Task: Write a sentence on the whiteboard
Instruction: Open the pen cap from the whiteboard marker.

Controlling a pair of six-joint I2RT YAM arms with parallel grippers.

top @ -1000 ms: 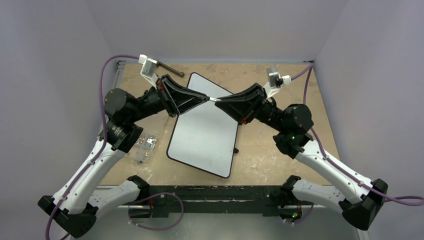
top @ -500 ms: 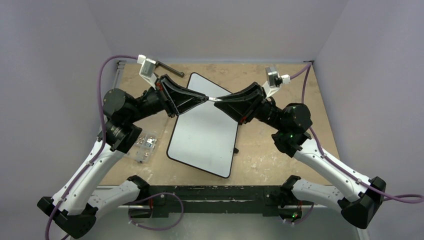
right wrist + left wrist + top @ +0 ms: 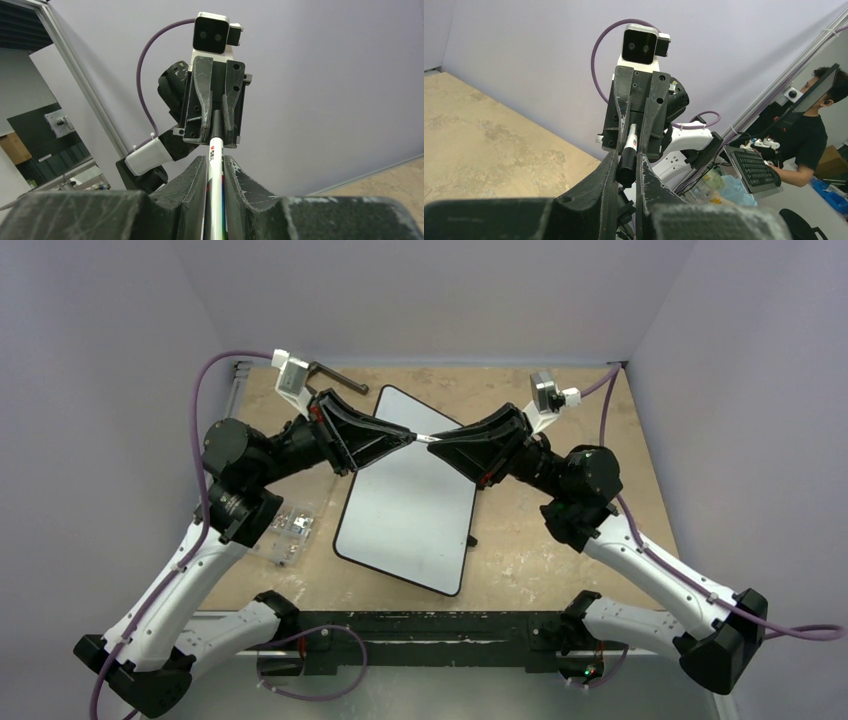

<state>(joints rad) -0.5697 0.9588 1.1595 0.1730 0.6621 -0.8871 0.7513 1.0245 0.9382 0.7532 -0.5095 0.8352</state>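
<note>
Holding one marker [image 3: 424,438] between both grippers, above the far half of the whiteboard [image 3: 410,510]. The left gripper [image 3: 408,437] is clamped on the black cap end and the right gripper [image 3: 437,441] on the white barrel. Their tips face each other, nearly touching, with the marker roughly level between them. The whiteboard lies flat mid-table [image 3: 560,410], skewed, with its far corner by the left gripper. A clear plastic box [image 3: 290,525] sits just left of the board, beside the left arm. A dark metal tool [image 3: 335,375] lies far left.

left elbow [image 3: 225,447] eased outward, right elbow [image 3: 585,475] drawn inward
</note>
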